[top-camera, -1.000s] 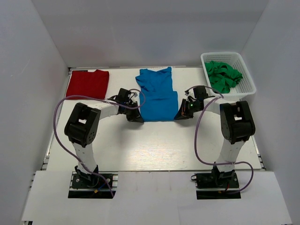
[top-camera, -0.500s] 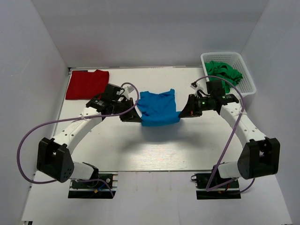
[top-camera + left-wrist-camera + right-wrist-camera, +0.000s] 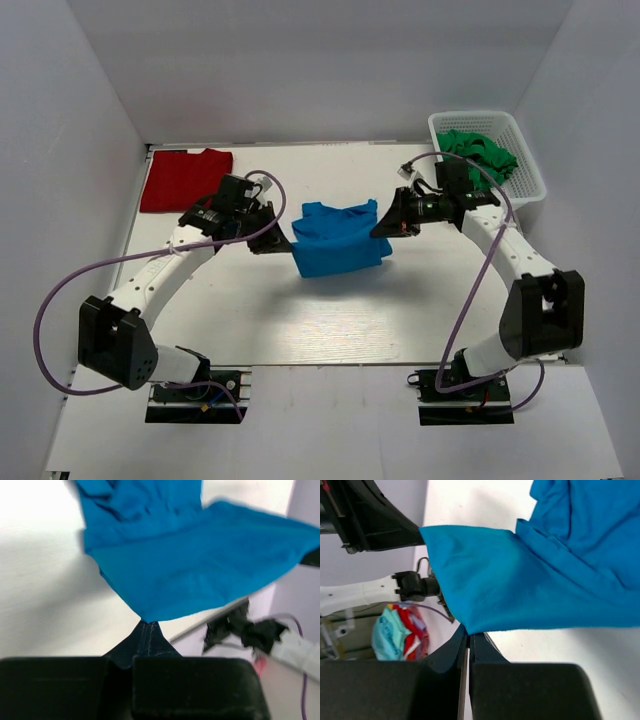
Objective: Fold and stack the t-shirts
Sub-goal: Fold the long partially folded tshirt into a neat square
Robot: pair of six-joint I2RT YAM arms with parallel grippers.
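- Table (image 3: 330, 325): white top, with a soft shadow on it just near of the hanging cloth.
- Left gripper (image 3: 284, 245): mid-table, left of centre, with its jaws closed on a corner of the blue t-shirt (image 3: 338, 248). The left wrist view shows the cloth tip pinched between the fingertips.
- Right gripper (image 3: 384, 228): level with the left one and right of centre. Its jaws are clamped on the opposite corner of the same shirt, and the right wrist view shows that pinch.
- Blue t-shirt: strung between the two grippers at mid-table. The held edge is taut and the rest is bunched and sagging. It appears lifted off the surface, though the top view does not settle whether its low part touches.
- Red t-shirt (image 3: 186, 180): lies flat at the far-left corner of the table, well apart from the blue one and both grippers.
- Basket (image 3: 532, 190): white plastic, at the far-right corner, holding crumpled green cloth (image 3: 478, 160).
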